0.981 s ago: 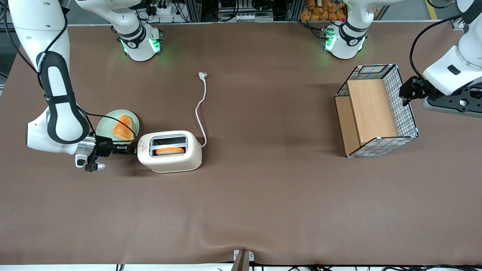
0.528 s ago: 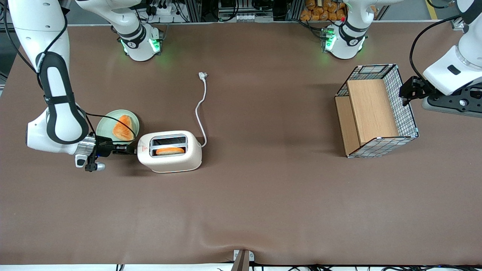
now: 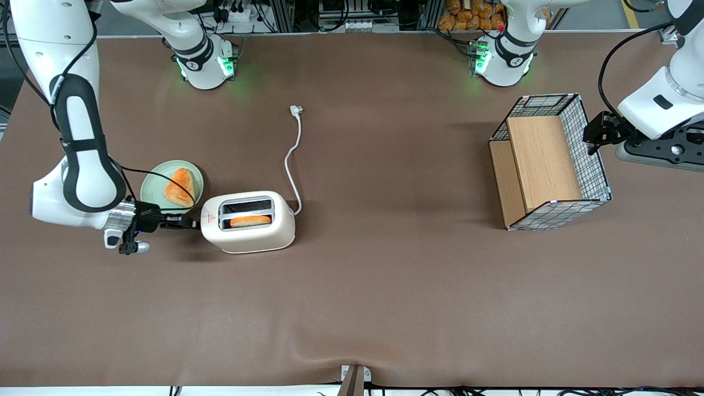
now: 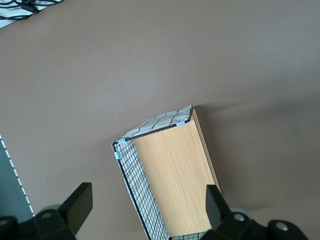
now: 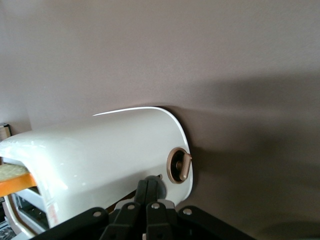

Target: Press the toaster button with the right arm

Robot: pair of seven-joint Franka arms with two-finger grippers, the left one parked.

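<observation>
1. Jaws together: in the right wrist view the two black fingers [image 5: 148, 197] lie side by side with no gap, so the gripper [image 5: 148, 192] works as one blunt prod rather than a clamp; that suits a press, since nothing has to be gripped.
2. Toaster button [image 5: 153, 187], a small grey knob, sits right at those fingertips on the narrow end of the toaster [image 3: 248, 221]; contact looks likely, though I cannot tell whether the knob is already pushed down.
3. A round brownish dial [image 5: 179, 165] sits on the same end face beside the knob; the fingertips are off it, which I judge deliberate, as a push there would do nothing for the task.
4. From the front camera the gripper [image 3: 184, 223] reaches steeply down toward the end bearing the tiny red mark [image 3: 209, 218]; the right arm [image 3: 82, 159] comes in low so the fingers can bear down on the lever.
5. Long axis of the toaster runs along the table's length, from the working arm's end toward the parked arm's; the button end faces the working arm; both slots open upward, and the one nearer the front camera holds an orange slice [image 3: 250, 221].
6. Farther from the front camera than the gripper, a pale green plate [image 3: 151, 190] carries a second orange slice [image 3: 180, 187]; the white cord [image 3: 294, 159] trails away, its plug [image 3: 297, 110] lying unconnected.
</observation>
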